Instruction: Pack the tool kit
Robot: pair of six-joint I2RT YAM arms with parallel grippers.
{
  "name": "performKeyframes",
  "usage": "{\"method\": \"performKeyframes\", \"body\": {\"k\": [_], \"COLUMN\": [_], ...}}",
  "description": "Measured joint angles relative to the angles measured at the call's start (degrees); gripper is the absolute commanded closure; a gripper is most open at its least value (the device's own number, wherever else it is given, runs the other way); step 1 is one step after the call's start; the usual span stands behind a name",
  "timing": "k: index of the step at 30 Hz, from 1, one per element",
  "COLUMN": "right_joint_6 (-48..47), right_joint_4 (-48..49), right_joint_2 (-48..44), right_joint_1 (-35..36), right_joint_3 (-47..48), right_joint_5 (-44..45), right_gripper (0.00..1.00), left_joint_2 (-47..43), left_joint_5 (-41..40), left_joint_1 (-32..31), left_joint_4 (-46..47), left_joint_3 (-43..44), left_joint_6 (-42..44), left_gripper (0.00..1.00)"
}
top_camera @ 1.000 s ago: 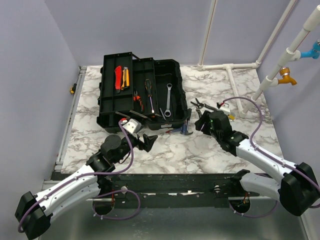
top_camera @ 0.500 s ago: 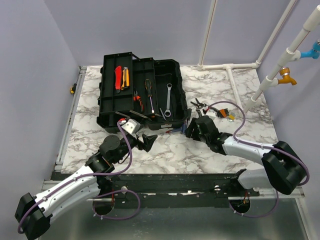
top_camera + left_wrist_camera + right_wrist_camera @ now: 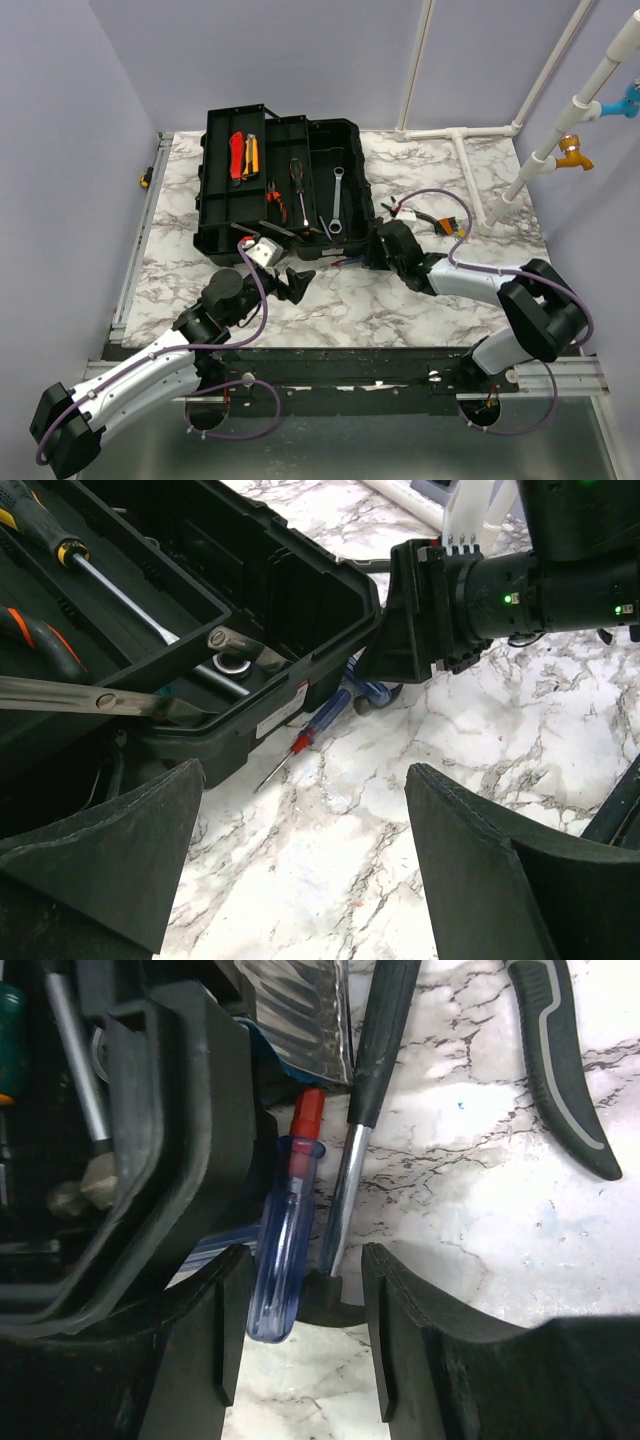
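The black toolbox (image 3: 225, 215) stands open at the back left, with cutters, a screwdriver (image 3: 298, 180) and a wrench (image 3: 337, 195) inside. A blue clear-handled screwdriver (image 3: 285, 1245) with a red collar lies on the marble against the box's front right corner, beside a hammer's chrome shaft (image 3: 345, 1195). My right gripper (image 3: 303, 1270) is open, low over the table, and its fingers straddle the blue handle and the hammer's end. It also shows in the top view (image 3: 378, 250). My left gripper (image 3: 300, 810) is open and empty over bare marble in front of the box (image 3: 250, 610).
A grey-and-black tool handle (image 3: 560, 1060) lies right of the hammer. Pliers with black-and-grey grips (image 3: 440, 222) lie on the table right of the box. White pipes (image 3: 470, 180) run along the back right. The blue screwdriver also shows in the left wrist view (image 3: 320, 720).
My right arm has swung left and down from the middle right of the table to the box's front right corner, over the blue screwdriver. The left arm has not moved.
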Motion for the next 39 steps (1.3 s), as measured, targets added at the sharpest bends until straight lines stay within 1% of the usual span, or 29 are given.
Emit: {"method": "performKeyframes", "body": {"k": [6,11,14,16,24,33,36,39], "right_joint_6": [-0.5,0.0,1.0,1.4,3.0,4.0,2.0,-2.5], "right_joint_4": [-1.2,-1.7,-2.0,-2.5,-6.5,-11.8,-12.0,-11.6], "right_joint_2": [4.4,4.7,3.3,0.7,-12.3,-25.5,-28.4,-29.6], "right_joint_1": [0.0,0.1,0.1,0.1,0.1,0.1,0.0,0.1], "right_joint_3": [1.5,1.6,1.0,-0.2,-2.8,-4.4,-4.3,-3.1], "right_joint_5": [0.5,1.5,2.6,3.3,7.9,14.9,15.4,12.2], "right_gripper": [0.55,0.78,0.86,0.88,0.91,0.91,0.91,0.91], "left_joint_2": [0.6,0.6,0.5,0.5,-0.3,-0.7,-0.7,-0.7], "left_joint_5": [0.0,0.0,0.0,0.0,0.0,0.0,0.0,0.0], "left_joint_1": [0.0,0.0,0.0,0.0,0.0,0.0,0.0,0.0], "left_joint_4": [0.0,0.0,0.0,0.0,0.0,0.0,0.0,0.0], "left_joint_3": [0.0,0.0,0.0,0.0,0.0,0.0,0.0,0.0], "left_joint_6": [0.0,0.0,0.0,0.0,0.0,0.0,0.0,0.0], "left_gripper": [0.15,0.15,0.15,0.15,0.15,0.15,0.15,0.15]}}
